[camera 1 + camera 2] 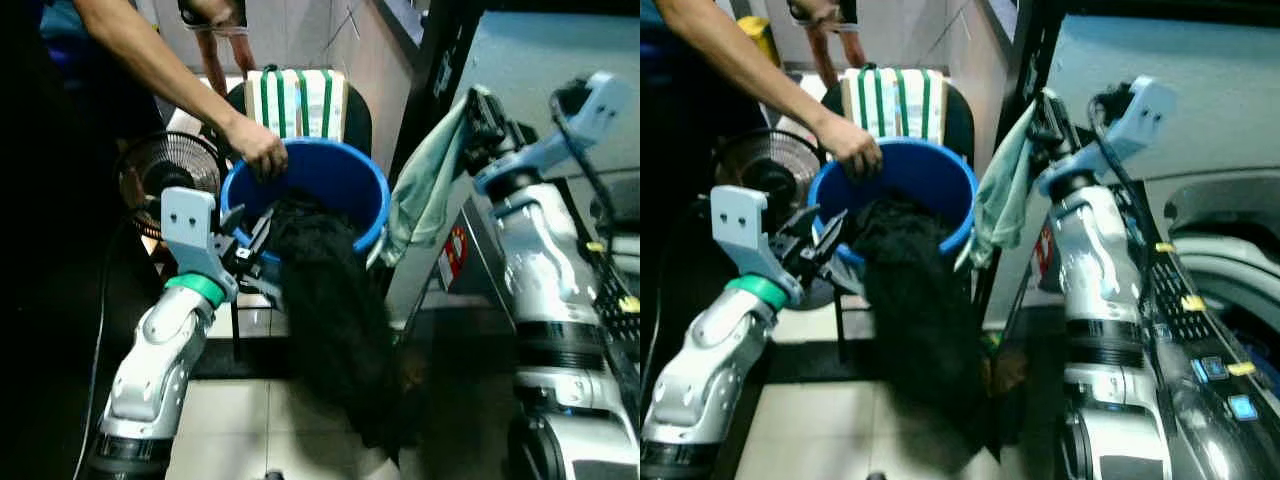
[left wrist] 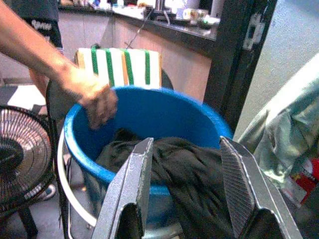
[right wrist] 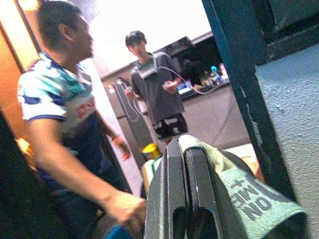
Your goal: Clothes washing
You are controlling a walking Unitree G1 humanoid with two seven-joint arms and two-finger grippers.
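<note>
Green cloth (image 3: 249, 199), "NO" lettering

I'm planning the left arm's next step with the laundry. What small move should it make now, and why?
Probably ease the left pincer forward and shut it on the black garment. Its fingers stand open right at the cloth, which drapes over the rim of the blue bucket. A person's hand holds the far rim, and the right pincer is shut on a green cloth.
</note>
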